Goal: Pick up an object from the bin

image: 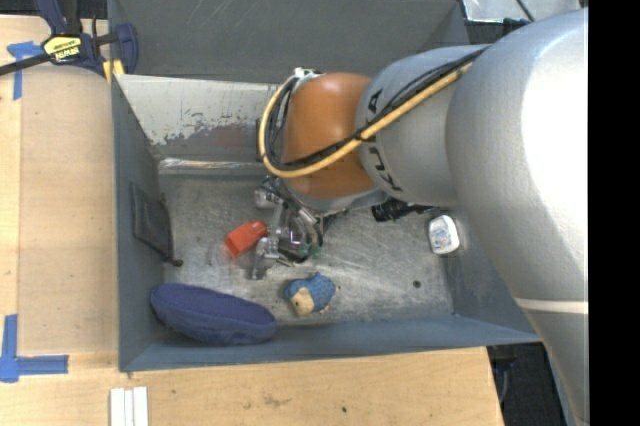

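The little red block [243, 238] lies near the middle of the bin floor, and my gripper [283, 244] is down low just beside it, on the side my arm comes from. The block looks hard, with flat sides and sharp corners. It seems to touch my gripper or sit very close, but I cannot tell which. I also cannot tell if my gripper is open or closed, because the metal parts bunch together there. Nothing is lifted, so I think the job is only partly done: I am down in the bin, and the grabbing and the lifting are not yet done. A bit nearer the front wall lies a small round thing [308, 294], blue and tan, and it looks soft and fuzzy like a toy. In the front left corner is a big dark blue thing [212, 314], long and rounded like a soft pouch, and it rests against the front wall. By the left wall a flat black thing [152, 219] leans, thin and stiff. Over on the right side, close under my arm, is a small white thing [442, 235] with round corners that looks smooth and shiny. The bin [300, 34] is grey metal, with a scratched, speckled floor and smooth slanted walls.
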Controlling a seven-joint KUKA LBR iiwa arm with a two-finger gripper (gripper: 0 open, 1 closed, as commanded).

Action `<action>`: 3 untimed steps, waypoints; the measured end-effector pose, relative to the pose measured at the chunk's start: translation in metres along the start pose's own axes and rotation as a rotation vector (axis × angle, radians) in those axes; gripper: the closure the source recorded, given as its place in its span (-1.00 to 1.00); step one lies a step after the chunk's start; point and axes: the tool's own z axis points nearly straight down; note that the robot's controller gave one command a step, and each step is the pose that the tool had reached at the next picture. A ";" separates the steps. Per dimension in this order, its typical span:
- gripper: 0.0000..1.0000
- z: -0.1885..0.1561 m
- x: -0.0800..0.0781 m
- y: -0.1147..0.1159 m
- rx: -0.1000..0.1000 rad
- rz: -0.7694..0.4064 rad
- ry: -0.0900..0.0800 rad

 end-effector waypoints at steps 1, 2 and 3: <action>1.00 -0.004 -0.004 0.002 -0.008 0.003 -0.015; 1.00 -0.037 0.025 0.019 0.002 0.068 0.006; 1.00 -0.034 0.028 0.017 0.004 0.067 0.011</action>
